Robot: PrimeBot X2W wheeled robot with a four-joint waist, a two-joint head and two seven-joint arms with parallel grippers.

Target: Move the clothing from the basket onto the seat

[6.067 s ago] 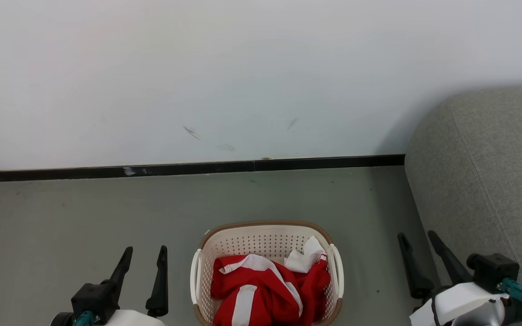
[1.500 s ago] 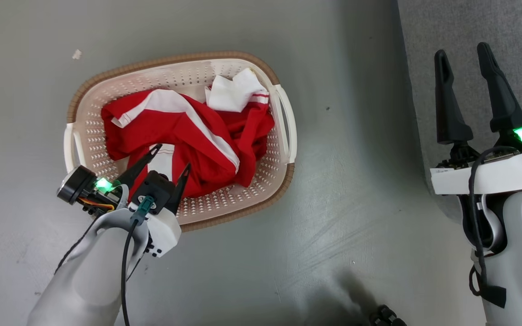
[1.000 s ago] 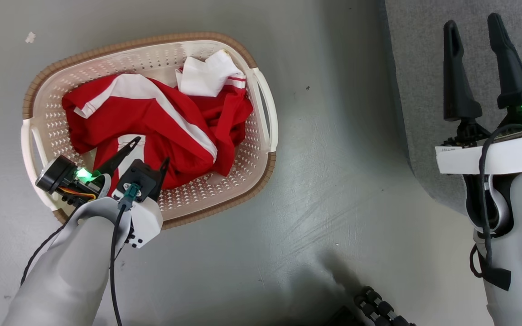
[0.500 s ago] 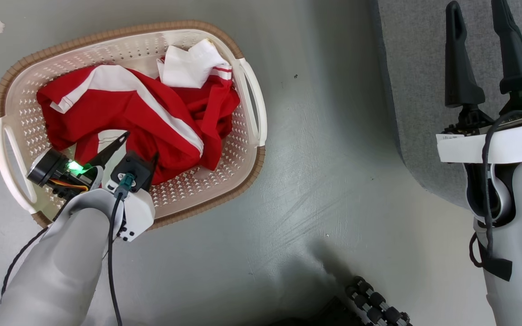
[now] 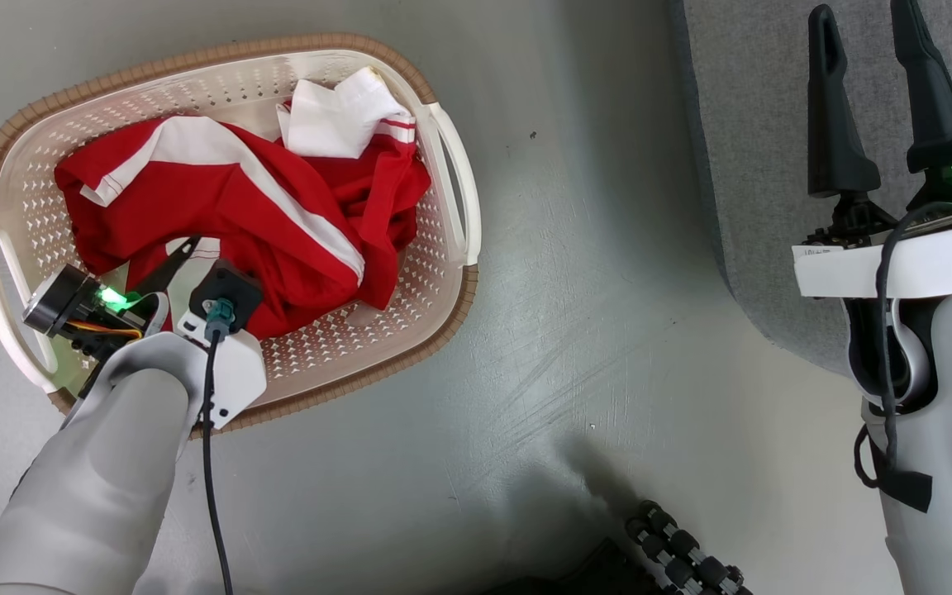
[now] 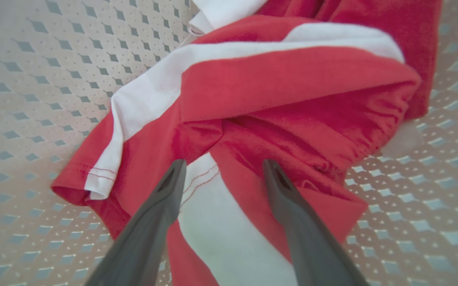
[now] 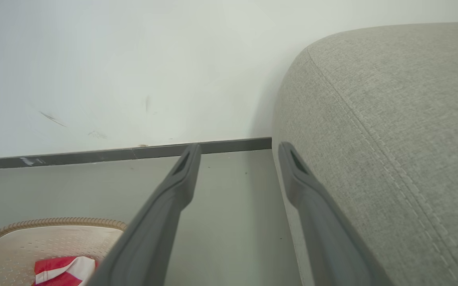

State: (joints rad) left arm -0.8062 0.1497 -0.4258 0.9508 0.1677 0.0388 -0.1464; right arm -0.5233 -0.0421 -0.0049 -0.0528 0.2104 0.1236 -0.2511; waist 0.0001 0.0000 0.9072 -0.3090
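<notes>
The cream basket [image 5: 195, 54] with a brown rim stands on the floor at the upper left of the head view. Inside it lies the clothing [image 5: 278, 207], crumpled bright red with white stripes and a white panel. My left gripper [image 5: 224, 263] reaches down into the basket from its near side. In the left wrist view the left gripper [image 6: 225, 163] is open, its tips astride a red fold and white panel of the clothing [image 6: 292, 79], with the basket wall [image 6: 34, 99] around. My right gripper [image 5: 863, 12] is open and empty over the grey seat [image 5: 757, 165].
In the right wrist view the right gripper [image 7: 240, 147] points at a white wall with a dark baseboard [image 7: 74, 156], the seat [image 7: 392, 119] to its right and the basket [image 7: 54, 222] low on the left. A black ribbed part [image 5: 683, 549] lies on the grey floor.
The head view has shifted. My left gripper has sunk deeper into the basket onto the red cloth, still open. The right gripper has moved lower over the seat.
</notes>
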